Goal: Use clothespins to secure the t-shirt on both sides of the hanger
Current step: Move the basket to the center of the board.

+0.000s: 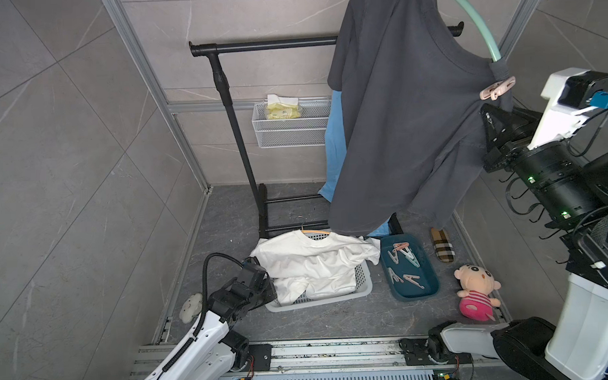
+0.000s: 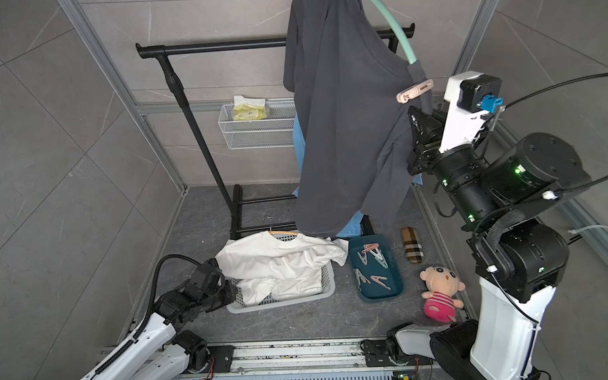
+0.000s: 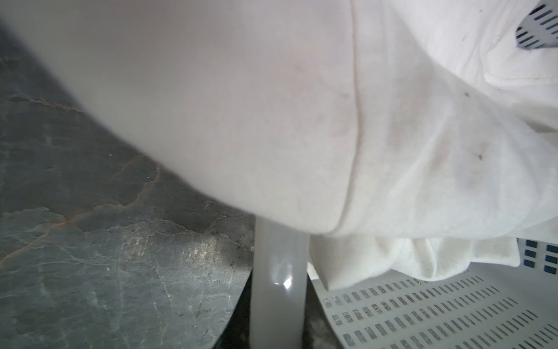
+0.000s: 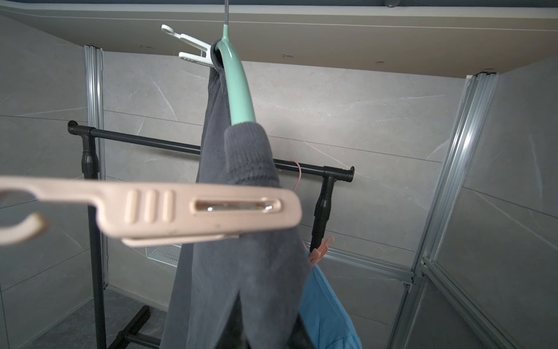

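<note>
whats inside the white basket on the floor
A crumpled white t-shirt fills the basket, with a peach hanger showing at its collar. The shirt covers most of the basket's bottom, so whatever lies beneath it cannot be seen.

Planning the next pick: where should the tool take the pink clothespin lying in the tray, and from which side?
Pinch the pink clothespin across its long sides, coming straight down. It lies flat at the far end of the tray, seemingly atop the pale clothespins, so its sides look free, while the tray wall blocks a sideways approach.
</note>
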Controlling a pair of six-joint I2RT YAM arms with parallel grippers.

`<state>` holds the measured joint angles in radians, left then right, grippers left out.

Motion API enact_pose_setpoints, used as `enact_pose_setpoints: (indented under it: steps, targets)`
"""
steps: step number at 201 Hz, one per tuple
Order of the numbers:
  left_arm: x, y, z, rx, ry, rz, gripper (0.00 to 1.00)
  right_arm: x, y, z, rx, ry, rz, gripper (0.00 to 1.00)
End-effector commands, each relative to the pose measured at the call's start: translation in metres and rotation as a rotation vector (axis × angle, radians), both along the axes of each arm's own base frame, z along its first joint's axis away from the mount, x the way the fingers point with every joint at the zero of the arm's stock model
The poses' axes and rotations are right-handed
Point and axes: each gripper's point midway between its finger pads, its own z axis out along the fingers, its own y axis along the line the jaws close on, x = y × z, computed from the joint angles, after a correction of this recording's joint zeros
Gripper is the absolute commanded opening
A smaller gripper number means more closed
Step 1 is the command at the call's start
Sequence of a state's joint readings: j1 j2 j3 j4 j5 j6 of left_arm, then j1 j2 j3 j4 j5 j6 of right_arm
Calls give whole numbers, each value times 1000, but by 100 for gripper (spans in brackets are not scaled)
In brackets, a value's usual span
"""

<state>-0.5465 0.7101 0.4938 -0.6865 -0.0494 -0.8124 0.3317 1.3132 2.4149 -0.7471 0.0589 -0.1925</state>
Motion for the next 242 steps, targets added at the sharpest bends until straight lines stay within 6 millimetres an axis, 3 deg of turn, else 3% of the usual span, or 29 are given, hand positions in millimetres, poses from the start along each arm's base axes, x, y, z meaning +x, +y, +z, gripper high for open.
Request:
enact_pose_setpoints:
  steps: [1,43,111,150,192,242]
  targets:
    - [-14,7,-6,51,23,8,3,-33,-8,63,71,-256,14,0]
    - [-24,-2,-8,67,25,-64,0,-23,7,57,36,-244,68,0]
    - [-34,-17,-5,12,15,-131,0,-1,19,16,13,-141,102,0]
    - [-31,-17,-6,15,-13,-140,0,-5,20,1,14,-108,122,0]
    - [-29,-14,-6,35,-17,-130,0,-20,20,-1,36,-109,155,0]
    - [-25,-7,-4,61,-33,-92,0,-4,21,-26,40,-29,138,0]
